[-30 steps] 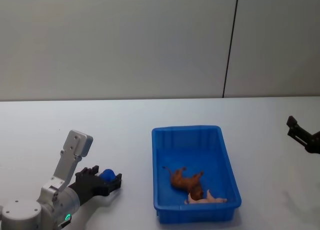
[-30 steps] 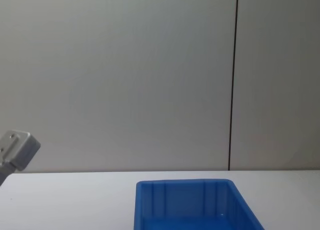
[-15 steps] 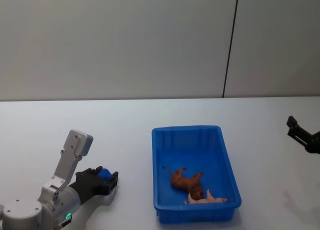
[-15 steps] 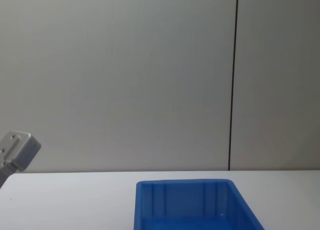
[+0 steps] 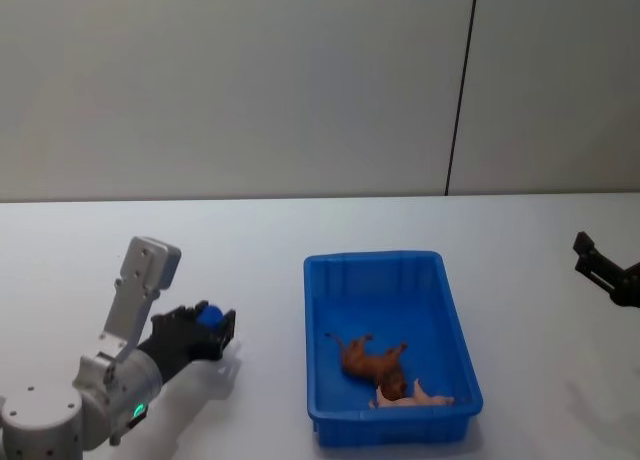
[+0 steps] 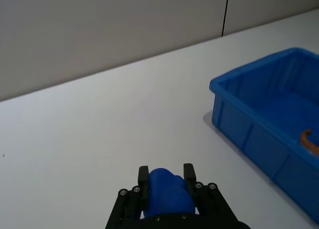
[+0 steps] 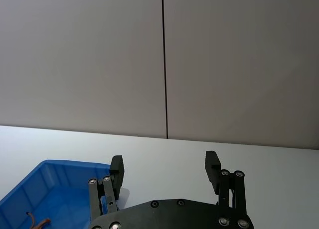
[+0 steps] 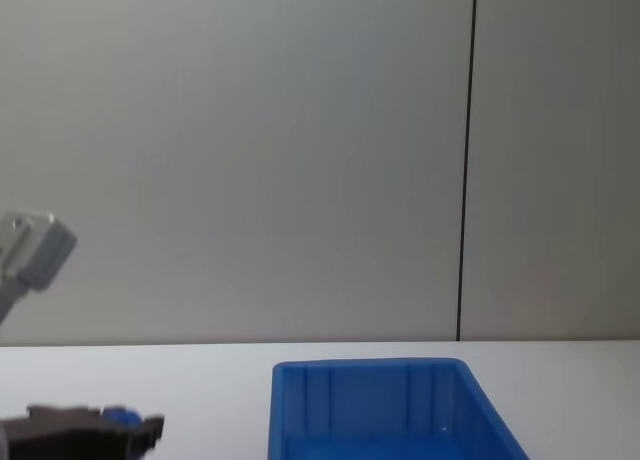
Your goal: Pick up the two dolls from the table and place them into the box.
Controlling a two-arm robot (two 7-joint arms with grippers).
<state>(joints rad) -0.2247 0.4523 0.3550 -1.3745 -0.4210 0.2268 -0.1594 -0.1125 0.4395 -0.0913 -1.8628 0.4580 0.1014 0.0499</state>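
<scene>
Left tool (image 5: 205, 332) pinches the blue doll (image 6: 167, 191) above the tabletop (image 5: 260, 280), left of the box (image 5: 460, 325) holding the brown doll (image 5: 375, 360); the rounded head could slip out mid-carry; right tool (image 7: 164, 171) parked, spread.

The plain white, smooth tabletop (image 5: 270, 250) runs back to a grey wall. Directly on it stands the bright blue rectangular plastic bin (image 5: 440, 280) with a thick rim and ribbed inner walls, off to the right of the left arm's jaws and well apart from them. The white surface below and ahead of those jaws carries only a soft shadow.
</scene>
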